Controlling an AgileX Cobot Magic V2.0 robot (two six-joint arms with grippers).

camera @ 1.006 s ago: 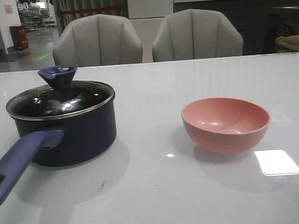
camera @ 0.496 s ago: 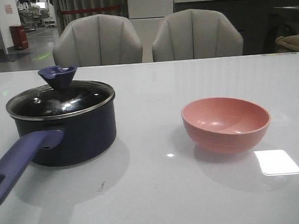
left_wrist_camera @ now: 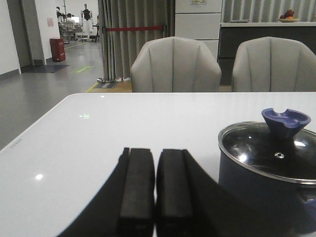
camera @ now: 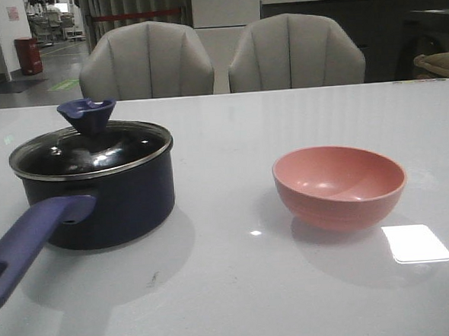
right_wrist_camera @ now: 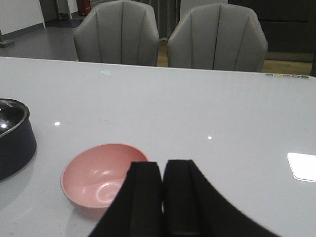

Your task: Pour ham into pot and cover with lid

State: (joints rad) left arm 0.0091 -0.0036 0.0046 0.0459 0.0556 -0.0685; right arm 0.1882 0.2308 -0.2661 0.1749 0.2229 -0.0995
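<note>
The dark navy pot stands at the left of the white table, its blue-purple handle pointing toward the front edge. The glass lid with its flared blue knob rests on the pot, also seen in the left wrist view as lid. The ham is hidden; none shows in the pink bowl. My left gripper is shut on nothing, just left of the pot. My right gripper is shut on nothing, close beside the pink bowl. Neither gripper appears in the front view.
Two grey chairs stand behind the table's far edge. A bright rectangular light reflection lies on the table right of the bowl. A strip of small coloured dots sits near the far right edge.
</note>
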